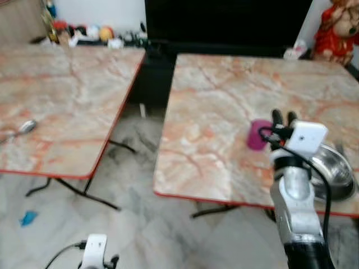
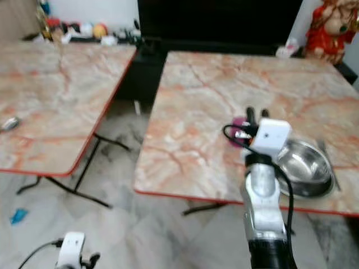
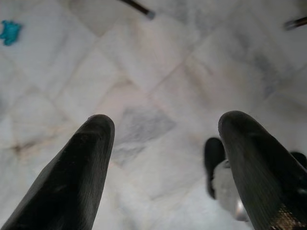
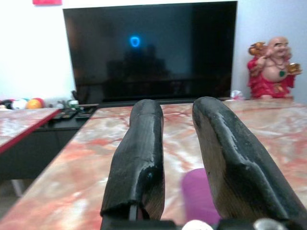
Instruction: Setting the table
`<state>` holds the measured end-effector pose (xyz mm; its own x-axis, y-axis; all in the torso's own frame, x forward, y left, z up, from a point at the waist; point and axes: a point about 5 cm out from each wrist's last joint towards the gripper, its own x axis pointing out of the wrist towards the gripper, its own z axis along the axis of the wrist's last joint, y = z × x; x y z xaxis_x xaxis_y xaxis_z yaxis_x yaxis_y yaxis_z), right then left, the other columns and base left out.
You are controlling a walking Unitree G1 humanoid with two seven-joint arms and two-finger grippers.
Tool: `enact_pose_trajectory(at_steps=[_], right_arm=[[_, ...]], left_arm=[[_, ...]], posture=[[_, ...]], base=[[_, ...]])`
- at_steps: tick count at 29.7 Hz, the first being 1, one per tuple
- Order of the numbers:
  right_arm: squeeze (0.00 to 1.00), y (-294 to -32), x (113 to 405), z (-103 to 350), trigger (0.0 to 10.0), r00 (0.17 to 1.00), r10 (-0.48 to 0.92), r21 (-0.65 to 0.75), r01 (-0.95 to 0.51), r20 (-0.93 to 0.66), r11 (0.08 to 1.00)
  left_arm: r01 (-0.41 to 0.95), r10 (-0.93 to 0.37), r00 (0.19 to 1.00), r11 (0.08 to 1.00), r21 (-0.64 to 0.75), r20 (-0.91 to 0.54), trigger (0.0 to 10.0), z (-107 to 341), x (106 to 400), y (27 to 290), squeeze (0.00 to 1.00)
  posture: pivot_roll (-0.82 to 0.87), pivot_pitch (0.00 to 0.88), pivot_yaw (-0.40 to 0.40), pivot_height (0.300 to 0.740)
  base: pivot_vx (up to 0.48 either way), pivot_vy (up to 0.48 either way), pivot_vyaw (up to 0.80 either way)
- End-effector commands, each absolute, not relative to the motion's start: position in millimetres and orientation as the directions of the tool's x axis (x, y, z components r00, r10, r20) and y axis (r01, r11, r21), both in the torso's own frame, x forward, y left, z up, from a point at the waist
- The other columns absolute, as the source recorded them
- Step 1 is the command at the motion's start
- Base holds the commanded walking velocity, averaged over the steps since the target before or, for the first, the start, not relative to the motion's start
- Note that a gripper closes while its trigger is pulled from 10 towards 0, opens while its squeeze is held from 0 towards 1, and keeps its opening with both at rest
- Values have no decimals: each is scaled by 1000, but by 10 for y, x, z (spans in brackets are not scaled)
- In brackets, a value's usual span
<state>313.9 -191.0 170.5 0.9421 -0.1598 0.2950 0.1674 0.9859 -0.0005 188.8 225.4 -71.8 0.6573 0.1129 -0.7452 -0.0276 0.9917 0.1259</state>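
Observation:
A purple cup [image 1: 257,135] stands on the right marble table [image 1: 213,106], near its front edge. Just right of the cup is a steel bowl [image 1: 332,168]. My right gripper [image 1: 284,116] is raised over the table between cup and bowl, its fingers pointing away from me. In the right wrist view the right gripper [image 4: 177,108] is open by a narrow gap and holds nothing, with the purple cup [image 4: 195,196] low behind the fingers. A spoon [image 1: 25,128] lies on the left table [image 1: 67,95]. My left gripper [image 3: 163,124] hangs open over the floor.
A gap of marble floor [image 1: 134,185] with black table legs separates the two tables. A dark TV [image 4: 148,52] and a red figurine [image 1: 335,29] stand behind the right table. Small balls and clutter [image 1: 90,32] line the back left. A blue scrap [image 1: 28,217] lies on the floor.

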Motion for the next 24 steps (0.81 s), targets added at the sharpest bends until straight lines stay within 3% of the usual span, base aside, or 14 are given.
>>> enact_pose_trajectory(at_steps=[1,24], right_arm=[[0,-1946,3120,1705,10000,942,-171,-5,180,289,984],[0,-1764,3153,1658,10000,956,-110,3,113,272,994]], left_arm=[[-28,104,649,993,112,-754,10000,-744,1863,2204,0],[-16,99,648,993,117,-755,10000,-742,1860,2218,0]], posture=[[61,0,24,740],[67,0,29,740]], base=[[0,330,0],[0,334,0]])
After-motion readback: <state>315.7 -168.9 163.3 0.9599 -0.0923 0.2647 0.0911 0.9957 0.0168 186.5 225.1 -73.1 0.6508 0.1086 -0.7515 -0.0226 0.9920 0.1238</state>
